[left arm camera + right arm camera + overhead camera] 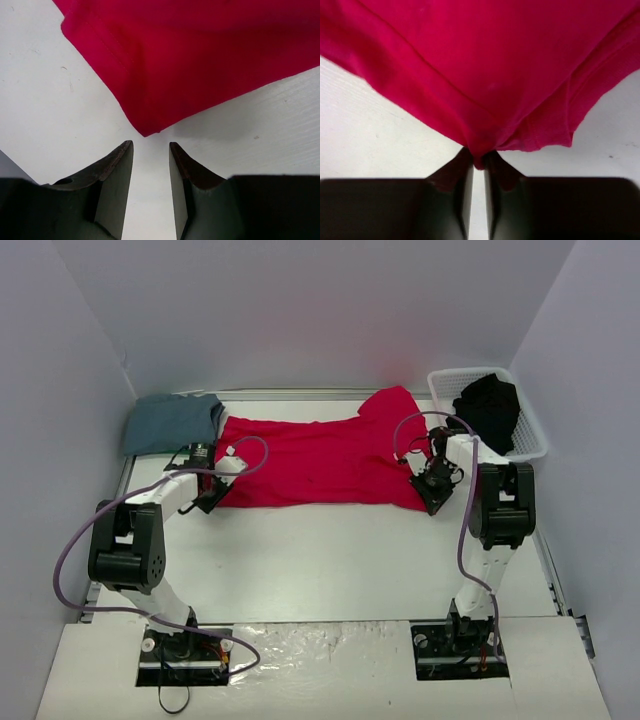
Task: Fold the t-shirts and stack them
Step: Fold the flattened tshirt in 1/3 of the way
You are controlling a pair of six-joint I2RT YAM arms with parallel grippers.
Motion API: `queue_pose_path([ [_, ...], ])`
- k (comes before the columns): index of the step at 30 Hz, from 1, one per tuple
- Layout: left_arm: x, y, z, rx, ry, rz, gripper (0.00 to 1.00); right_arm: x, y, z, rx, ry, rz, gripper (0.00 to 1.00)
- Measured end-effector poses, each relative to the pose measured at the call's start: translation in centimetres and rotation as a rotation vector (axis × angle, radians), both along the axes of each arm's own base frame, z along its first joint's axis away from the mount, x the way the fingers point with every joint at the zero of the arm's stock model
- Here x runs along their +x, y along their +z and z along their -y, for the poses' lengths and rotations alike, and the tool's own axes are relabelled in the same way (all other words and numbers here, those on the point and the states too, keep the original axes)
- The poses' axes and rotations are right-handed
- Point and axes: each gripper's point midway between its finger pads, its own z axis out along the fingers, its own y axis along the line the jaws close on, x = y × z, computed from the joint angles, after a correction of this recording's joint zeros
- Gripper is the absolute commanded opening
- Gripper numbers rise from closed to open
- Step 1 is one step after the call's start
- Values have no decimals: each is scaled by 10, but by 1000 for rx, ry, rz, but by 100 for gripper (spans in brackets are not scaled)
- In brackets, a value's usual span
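Red t-shirt (320,465) spread flat on table (330,560): soft, light, limp, probably best taken at hem corners. Pinched at its 4 o'clock corner by right gripper (479,161); left gripper (150,145) spread, just short of 8 o'clock corner.

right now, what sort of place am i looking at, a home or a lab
Most likely a robot lab test cell, not a home: a white table boxed in by plain walls, a left arm and right arm bolted at its near edge.
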Motion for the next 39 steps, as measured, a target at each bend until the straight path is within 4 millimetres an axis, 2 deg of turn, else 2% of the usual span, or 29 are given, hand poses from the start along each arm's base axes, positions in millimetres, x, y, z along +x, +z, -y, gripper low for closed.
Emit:
queue_pose_path([
  [2, -3, -2, 0, 1, 0, -8, 34, 0, 0, 1, 3, -3, 1, 0],
  [15, -9, -9, -1, -8, 4, -24, 35, 2, 0, 0, 20, -12, 1, 0],
  [23, -3, -8, 2, -48, 33, -3, 35, 2, 0, -2, 31, -12, 0, 0],
  [27, 6, -8, 9, -89, 41, -1, 34, 2, -1, -2, 35, -12, -3, 0],
  [33, 20, -13, 15, -121, 48, -9, 25, 2, -1, -2, 36, -12, -9, 0],
  [34, 22, -13, 15, -122, 49, -5, 21, 2, -1, -2, 36, -12, -9, 0],
  [35, 23, -13, 15, -123, 50, -5, 8, 2, -1, -3, 36, -12, -10, 0],
  [36, 23, -14, 16, -126, 54, -8, 3, 2, -1, -2, 36, -12, -10, 0],
  [39, 24, -15, 16, -131, 52, -9, 2, 2, -1, -2, 36, -12, -10, 0],
])
